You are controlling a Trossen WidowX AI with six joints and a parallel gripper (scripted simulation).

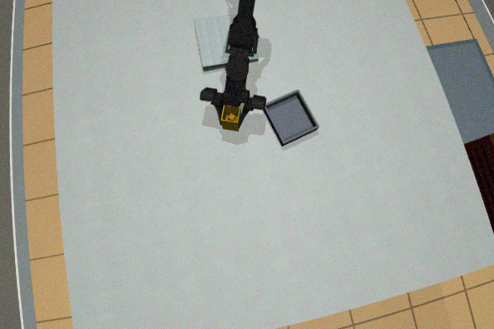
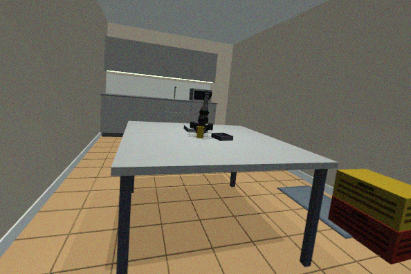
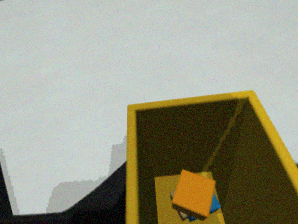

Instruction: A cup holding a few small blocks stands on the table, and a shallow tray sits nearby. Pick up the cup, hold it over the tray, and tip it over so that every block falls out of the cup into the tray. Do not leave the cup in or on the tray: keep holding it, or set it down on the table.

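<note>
A square yellow cup point(image 1: 230, 125) point(image 2: 200, 132) point(image 3: 132, 165) stands upright on the pale table point(image 1: 249, 228) point(image 2: 214, 153). My gripper point(image 1: 231, 121) is shut on the cup, one finger on each side of it. The wrist view looks into the cup: an orange block point(image 3: 194, 193) point(image 1: 232, 116) lies on top, with a blue block point(image 3: 216, 203) partly under it and the edge of another piece below. The lower part of the cup is cut off in the wrist view. The shallow dark tray point(image 1: 291, 118) point(image 2: 222, 137) is empty, to the right of the gripper in the top and exterior views.
A pale ribbed slab point(image 1: 211, 43) with a dark edge lies on the table behind the gripper, partly under the arm. The tray's near corner is close to the gripper, on the right in the top view. Yellow and red crates stand on the floor beside the table.
</note>
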